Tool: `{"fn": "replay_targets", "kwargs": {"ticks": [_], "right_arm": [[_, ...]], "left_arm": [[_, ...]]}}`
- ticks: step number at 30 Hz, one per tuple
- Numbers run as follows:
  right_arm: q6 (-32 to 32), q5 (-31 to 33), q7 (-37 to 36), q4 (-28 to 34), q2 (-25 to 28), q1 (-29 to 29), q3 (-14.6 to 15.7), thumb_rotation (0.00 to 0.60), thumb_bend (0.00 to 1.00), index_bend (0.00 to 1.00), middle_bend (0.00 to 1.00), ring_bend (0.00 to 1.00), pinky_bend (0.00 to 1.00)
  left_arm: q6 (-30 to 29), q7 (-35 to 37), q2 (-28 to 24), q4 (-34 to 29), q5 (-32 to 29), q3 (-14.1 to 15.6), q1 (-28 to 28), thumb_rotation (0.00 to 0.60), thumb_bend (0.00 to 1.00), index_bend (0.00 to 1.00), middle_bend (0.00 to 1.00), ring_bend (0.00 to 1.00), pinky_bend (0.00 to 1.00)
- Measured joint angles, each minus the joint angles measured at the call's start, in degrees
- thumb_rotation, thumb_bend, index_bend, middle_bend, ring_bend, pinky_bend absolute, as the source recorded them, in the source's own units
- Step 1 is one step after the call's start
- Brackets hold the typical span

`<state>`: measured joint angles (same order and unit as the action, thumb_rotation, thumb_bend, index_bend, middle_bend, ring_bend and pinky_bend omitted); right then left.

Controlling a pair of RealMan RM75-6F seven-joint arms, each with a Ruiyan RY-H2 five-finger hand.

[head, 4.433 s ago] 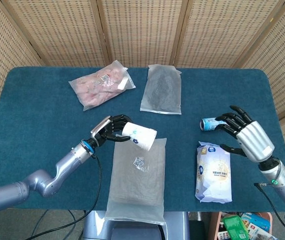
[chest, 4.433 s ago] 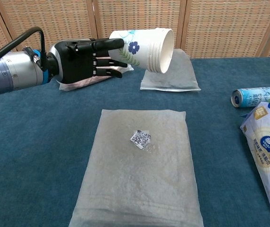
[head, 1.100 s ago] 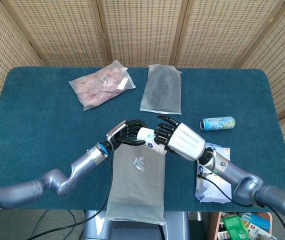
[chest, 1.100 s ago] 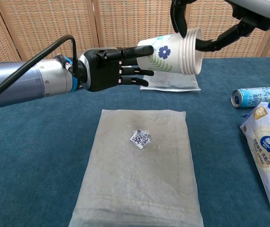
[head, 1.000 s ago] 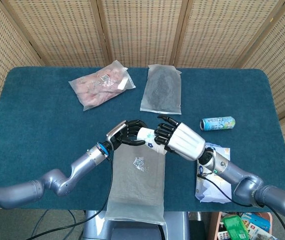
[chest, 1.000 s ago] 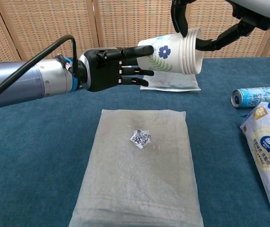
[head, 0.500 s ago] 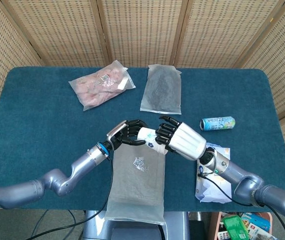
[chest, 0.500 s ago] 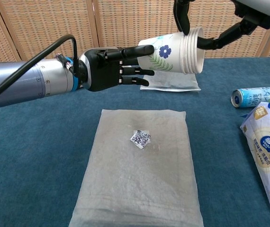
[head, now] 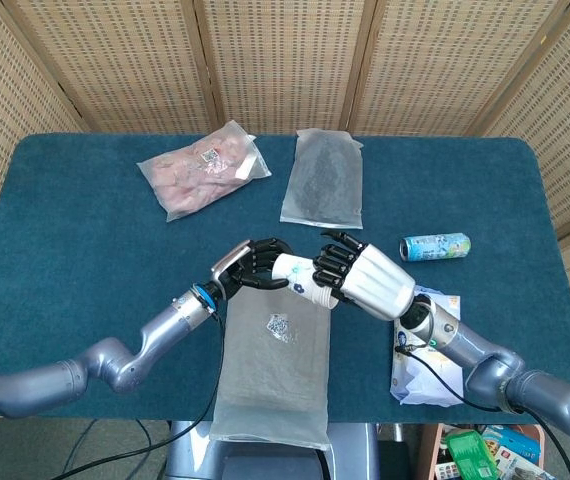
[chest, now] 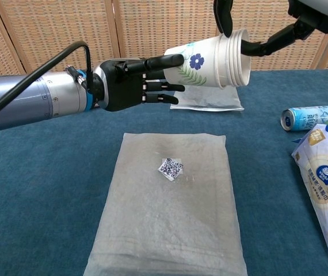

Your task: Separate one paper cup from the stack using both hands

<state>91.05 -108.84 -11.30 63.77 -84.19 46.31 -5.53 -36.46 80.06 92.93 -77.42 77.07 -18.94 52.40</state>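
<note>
A stack of white paper cups (chest: 210,54) with a blue flower print lies on its side in the air, mouth to the right. My left hand (chest: 132,83) holds its base end, fingers stretched along the cup wall. My right hand (chest: 319,14) reaches in from the top right, mostly cut off; its fingers (chest: 224,17) pinch the stacked rims from above and behind. In the head view the cup stack (head: 295,272) sits between the left hand (head: 250,265) and the right hand (head: 365,278), above the table's middle.
A translucent bag (chest: 170,213) with a QR label lies under the hands. A can (chest: 315,117) and a tissue pack (chest: 325,178) lie at the right. A grey packet (head: 322,178) and a pink packet (head: 203,168) lie further back.
My right hand came over from the can side and took the stack's rim. Over the last second the stack's mouth end has shifted slightly right and up.
</note>
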Motion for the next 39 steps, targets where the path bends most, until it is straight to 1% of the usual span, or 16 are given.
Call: {"fn": "replay_targets", "kwargs": {"ticks": [7,11,15,22,26,30,36,39], "right_arm": [[1.0,0.2,-0.4,-1.2,0.8,-0.6,0.1,0.6,0.56,0.67,0.62,0.47,0.33],[1.6,-0.3,-0.5,-2.2,1.4,-1.1,0.9,0.6,0.56,0.67,0.62,0.47,0.33],[2.5,-1.0,-0.7,-4.1,2.0,-1.9,2.0,0.6,0.56,0.67,0.62,0.47,0.33],[2.8,-1.0,-1.4,-7.3,2.2,-2.9,3.2,0.6,0.56,0.67,0.62,0.47,0.33],[2.1,-1.0,-1.6,-10.7,2.4,-3.2,4.0,0.6,0.56,0.67,0.62,0.47,0.33],[-0.3,-1.9,-1.4,-16.3,3.2,-2.8,5.8,0.6,0.56,0.67,0.62,0.47,0.33],[-5.5,-4.3,1.7,-22.5,5.1,-0.7,8.9,0.6,0.56,0.67,0.61,0.47,0.33],[-8.3,-5.4,3.4,-23.9,6.1,0.5,10.4,0.6,0.56,0.67,0.61,0.47,0.33]], "left_arm": [[-0.2,1.3,-0.7,1.0,0.3,0.4,-0.8,0.6,0.16,0.48,0.5,0.44,0.48],[-0.3,2.2,-1.5,2.1,0.5,0.7,-1.4,0.6,0.16,0.48,0.5,0.44,0.48],[-0.7,3.5,-2.8,3.1,1.2,1.2,-2.2,0.6,0.16,0.48,0.5,0.44,0.48],[-1.2,5.3,-5.6,5.7,2.4,2.2,-3.5,0.6,0.16,0.48,0.5,0.44,0.48],[-1.8,4.0,-7.7,8.5,3.3,3.1,-4.1,0.6,0.16,0.48,0.5,0.44,0.48],[-2.9,-2.5,-9.2,12.0,4.4,4.3,-4.5,0.6,0.16,0.48,0.5,0.44,0.48],[-4.8,-20.0,-10.8,17.3,5.4,6.4,-4.9,0.6,0.16,0.48,0.5,0.44,0.48],[-5.1,-29.3,-11.8,19.2,5.7,7.7,-5.0,0.6,0.16,0.48,0.5,0.44,0.48]]}}
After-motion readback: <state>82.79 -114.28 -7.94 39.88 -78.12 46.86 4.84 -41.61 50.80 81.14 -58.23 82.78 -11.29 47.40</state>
